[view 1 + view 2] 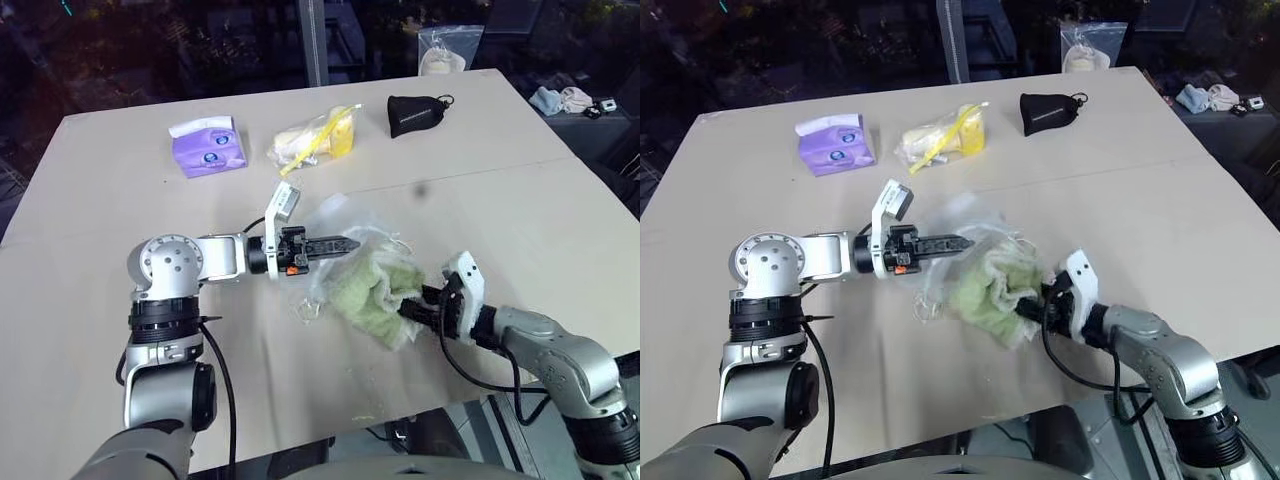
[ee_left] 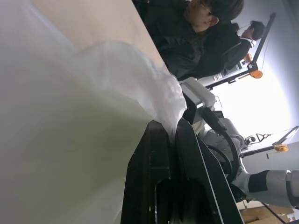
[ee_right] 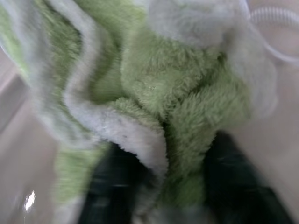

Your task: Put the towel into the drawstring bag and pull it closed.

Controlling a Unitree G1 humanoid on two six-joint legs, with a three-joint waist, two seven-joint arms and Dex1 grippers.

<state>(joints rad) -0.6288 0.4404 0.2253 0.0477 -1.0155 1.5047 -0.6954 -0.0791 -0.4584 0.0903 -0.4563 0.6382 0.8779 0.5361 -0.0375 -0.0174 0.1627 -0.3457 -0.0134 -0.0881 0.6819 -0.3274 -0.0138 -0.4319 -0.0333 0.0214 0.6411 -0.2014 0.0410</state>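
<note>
Left eye view: your left gripper (image 1: 345,243) is clamping the drawstring bag (image 1: 335,215) rim; right gripper (image 1: 412,302), fingers apart around the towel (image 1: 375,290), should be pushing deeper.

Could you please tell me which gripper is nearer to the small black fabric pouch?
Left. The left gripper lies below the small black fabric pouch, at the table's middle; the right gripper sits further back toward the near edge.

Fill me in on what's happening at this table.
The robot is stuffing a green towel into a frosted drawstring bag. The left gripper is shut on the bag's edge, holding it up. The right gripper is at the towel, which is partly inside and bulges out toward it. The bag isn't pulled closed yet.
</note>
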